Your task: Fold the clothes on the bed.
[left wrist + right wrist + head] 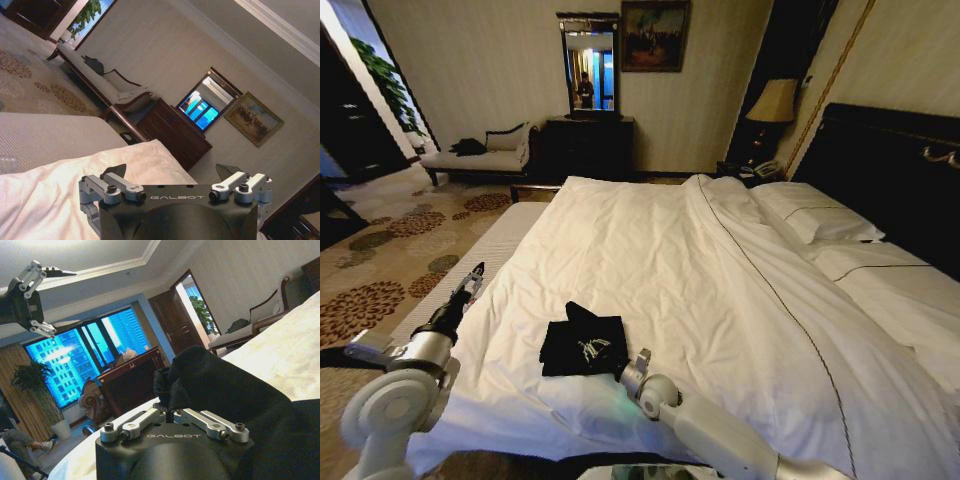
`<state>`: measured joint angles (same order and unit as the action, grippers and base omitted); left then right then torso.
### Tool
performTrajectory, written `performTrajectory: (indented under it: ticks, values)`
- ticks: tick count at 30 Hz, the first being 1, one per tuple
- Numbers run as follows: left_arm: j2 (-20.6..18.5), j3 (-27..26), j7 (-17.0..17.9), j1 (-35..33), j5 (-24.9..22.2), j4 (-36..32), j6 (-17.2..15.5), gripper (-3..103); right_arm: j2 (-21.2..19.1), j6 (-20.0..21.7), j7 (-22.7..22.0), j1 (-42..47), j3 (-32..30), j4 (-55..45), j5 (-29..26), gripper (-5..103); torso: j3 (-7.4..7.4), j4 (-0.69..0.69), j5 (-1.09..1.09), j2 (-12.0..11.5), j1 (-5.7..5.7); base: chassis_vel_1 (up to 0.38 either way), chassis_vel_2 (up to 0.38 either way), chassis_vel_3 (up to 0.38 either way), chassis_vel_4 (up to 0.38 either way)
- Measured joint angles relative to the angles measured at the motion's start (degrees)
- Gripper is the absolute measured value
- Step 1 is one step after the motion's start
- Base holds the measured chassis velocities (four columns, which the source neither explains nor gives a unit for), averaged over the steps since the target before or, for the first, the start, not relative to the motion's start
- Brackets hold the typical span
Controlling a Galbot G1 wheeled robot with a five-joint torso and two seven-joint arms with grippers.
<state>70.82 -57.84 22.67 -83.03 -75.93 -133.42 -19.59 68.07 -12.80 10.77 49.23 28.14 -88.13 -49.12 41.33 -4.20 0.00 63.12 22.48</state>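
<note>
Black short-sleeved T-shirt (585, 343), already gathered into a rough square, lies on the near part of the big bed with its white duvet (650, 250), close to the near edge and a little left of the middle. One peak of cloth sticks up at its far side. White print shows on the top face.

My right pincer (632, 368) sits at the shirt's near right corner, low against the duvet. In the right wrist view (172, 412) the finger links are drawn together and black fabric bunches right at the tips; I read that as pinched shut on a fold of the shirt, though the tips themselves are buried in cloth, so the bite depth is unclear.

My left pincer (472, 283) hangs off to the left over the left edge of the bed, well apart from the shirt. In the left wrist view (173, 172) its fingers stand spread wide with nothing between them.

Step in hand, as I judge it: carrying the near right corner over to make or tidy a fold.

- Keep the pinch on the top layers only; catching duvet would drag the bedding along.
- Lift just enough to clear the lower layers, then travel flat so the square does not slide.
- Lay the corner down before letting go.
- The raised peak at the far side wants flattening after.
</note>
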Motion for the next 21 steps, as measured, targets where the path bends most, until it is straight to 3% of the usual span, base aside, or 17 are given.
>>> performTrajectory:
  ticks: [21]
  values:
    - [0.23,-0.30,0.02,0.05,-0.07,-0.08,0.00,100,3.46,0.18,-0.65,-2.54,2.69,3.20,1.98,2,0.00,0.00,0.00,0.00,0.00,0.000,0.000,0.000,0.000]
